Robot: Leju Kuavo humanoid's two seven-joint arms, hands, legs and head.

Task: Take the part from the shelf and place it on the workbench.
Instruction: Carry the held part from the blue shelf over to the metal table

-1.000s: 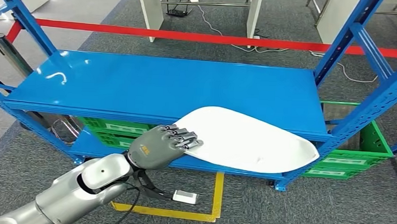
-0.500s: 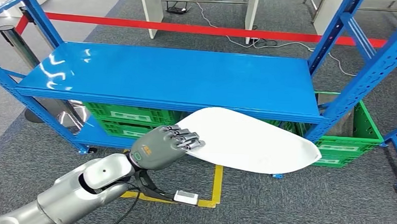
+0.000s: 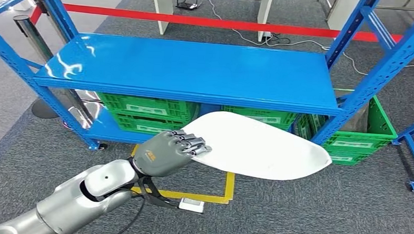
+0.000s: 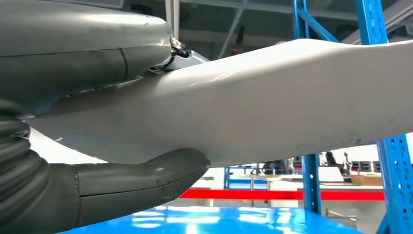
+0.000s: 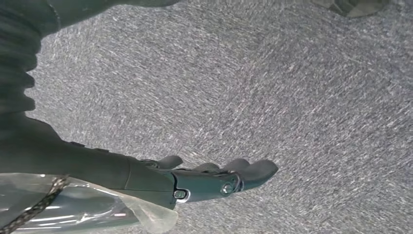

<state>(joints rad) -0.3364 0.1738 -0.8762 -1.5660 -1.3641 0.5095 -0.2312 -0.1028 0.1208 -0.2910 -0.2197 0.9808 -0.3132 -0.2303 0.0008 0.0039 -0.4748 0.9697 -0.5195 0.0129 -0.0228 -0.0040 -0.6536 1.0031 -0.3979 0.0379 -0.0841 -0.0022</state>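
Observation:
The part is a large white curved shell point(image 3: 256, 145), held out flat in front of the blue shelf point(image 3: 196, 71). My left hand point(image 3: 169, 152) grips its near left end, fingers over the top edge. In the left wrist view the white shell point(image 4: 272, 107) lies between the thumb point(image 4: 141, 180) and the fingers above. My right hand point(image 5: 204, 178) hangs over grey carpet with its fingers apart and nothing in them.
Green crates point(image 3: 147, 112) sit under the blue shelf top, with more green crates point(image 3: 362, 137) at the right. Blue uprights point(image 3: 378, 66) frame the shelf. Yellow floor tape point(image 3: 212, 193) lies on the carpet, and a small white box point(image 3: 192, 204) is fixed to my left wrist. A red barrier band point(image 3: 225, 24) runs behind.
The whole view has shifted: the shelf now lies farther away and higher in the picture as the camera moved back. The shell stays in my left hand, off the shelf top.

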